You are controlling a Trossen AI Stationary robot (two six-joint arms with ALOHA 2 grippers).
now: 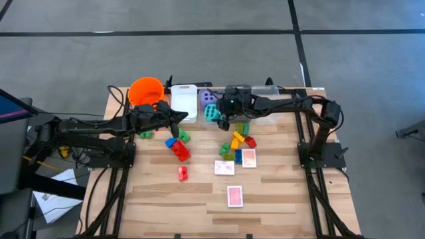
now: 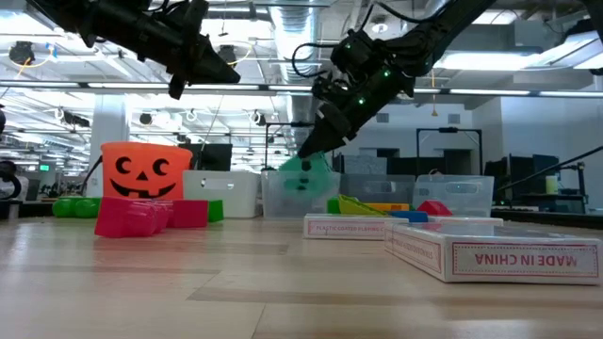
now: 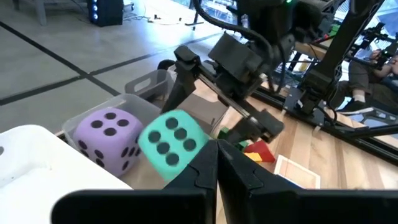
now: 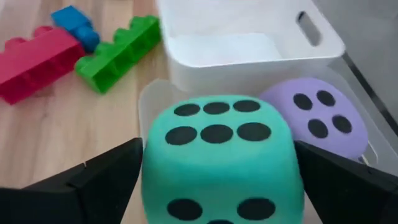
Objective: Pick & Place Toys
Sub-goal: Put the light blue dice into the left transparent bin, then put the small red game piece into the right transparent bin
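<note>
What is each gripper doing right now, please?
Left gripper: shut, holding nothing, raised above the table near the white bin.
Right gripper: jaws wide, either side of the teal die at the clear bin; grip cannot be told.

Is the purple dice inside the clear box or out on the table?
Inside. The purple dice sits within the clear box, beside the green dice.

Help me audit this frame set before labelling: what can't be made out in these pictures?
- Teal die: whether it rests in the clear bin or hangs between the right gripper jaws; no view shows its underside.
- Purple die: the teal die covers part of it in the right wrist view.
- Playing cards: printing too small in the high view.
- Left gripper: its jaws hide the table beneath.
</note>
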